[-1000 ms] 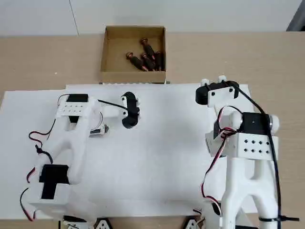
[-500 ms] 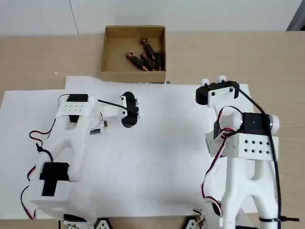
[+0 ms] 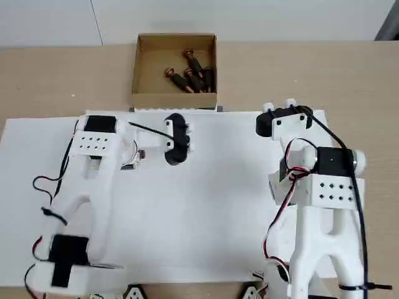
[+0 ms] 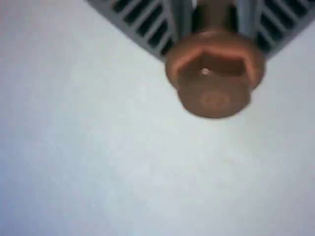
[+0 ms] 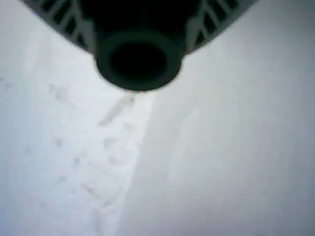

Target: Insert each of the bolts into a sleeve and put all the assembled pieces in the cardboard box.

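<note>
1. Gripping a copper bolt between its ribbed fingers, head towards its own camera, the left hand has swung within the last second away from its base and towards the far edge of the white sheet. It now hangs just short of the cardboard box.
2. Further right, the right hand has not moved. It is closed on a black sleeve, whose open end faces its wrist camera.
3. My reading of that shift: bolt and sleeve are well apart, each in its own hand, so the last joining is not yet done. The left arm's swing brings the bolt nearer the box than the sleeve. The two hands must meet before anything more can go in.
4. Sitting on the bare desk beyond the sheet, the box is open. Its left half is bare cardboard. Its right half holds several assembled pieces, dark sleeves with copper heads showing, lying loosely side by side near the right wall.
</note>
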{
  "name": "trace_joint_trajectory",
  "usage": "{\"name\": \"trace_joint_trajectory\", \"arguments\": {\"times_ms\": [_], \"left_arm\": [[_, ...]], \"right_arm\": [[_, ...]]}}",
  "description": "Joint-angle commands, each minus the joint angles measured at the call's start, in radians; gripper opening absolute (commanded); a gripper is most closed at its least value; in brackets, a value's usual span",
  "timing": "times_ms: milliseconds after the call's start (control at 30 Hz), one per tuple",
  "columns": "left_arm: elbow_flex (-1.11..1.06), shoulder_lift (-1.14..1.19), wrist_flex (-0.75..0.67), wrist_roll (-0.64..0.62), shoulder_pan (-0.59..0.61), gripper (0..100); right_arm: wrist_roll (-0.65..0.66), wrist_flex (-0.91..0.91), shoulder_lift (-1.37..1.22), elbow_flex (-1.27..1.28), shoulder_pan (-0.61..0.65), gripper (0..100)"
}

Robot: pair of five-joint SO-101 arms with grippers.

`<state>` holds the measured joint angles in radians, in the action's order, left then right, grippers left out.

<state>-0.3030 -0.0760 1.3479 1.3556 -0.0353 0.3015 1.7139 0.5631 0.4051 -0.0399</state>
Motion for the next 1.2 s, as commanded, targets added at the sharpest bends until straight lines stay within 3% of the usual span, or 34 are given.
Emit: {"name": "trace_joint_trajectory", "arguments": {"times_ms": [0,100,267,600,800,1167], "left_arm": [[0.077,-0.08,0.046,0.262,-0.037,0],[0.133,-0.08,0.048,0.126,-0.066,0],[0.266,-0.081,0.054,-0.209,-0.135,0],[0.539,-0.081,0.384,-0.753,-0.325,0],[0.668,-0.083,0.404,-1.122,-0.388,0],[0.7,-0.226,0.402,-1.343,-0.482,0]], "right_arm": [[0.009,0.005,0.031,-0.006,0.001,0.3],[0.009,0.005,0.059,-0.008,0.001,0.3],[0.009,0.007,0.157,-0.006,0.002,0.3],[0.009,0.013,0.343,-0.006,0.002,0.3],[0.011,0.013,0.435,0.008,0.002,0.3],[0.011,0.004,0.676,0.077,-0.001,0.3]]}}
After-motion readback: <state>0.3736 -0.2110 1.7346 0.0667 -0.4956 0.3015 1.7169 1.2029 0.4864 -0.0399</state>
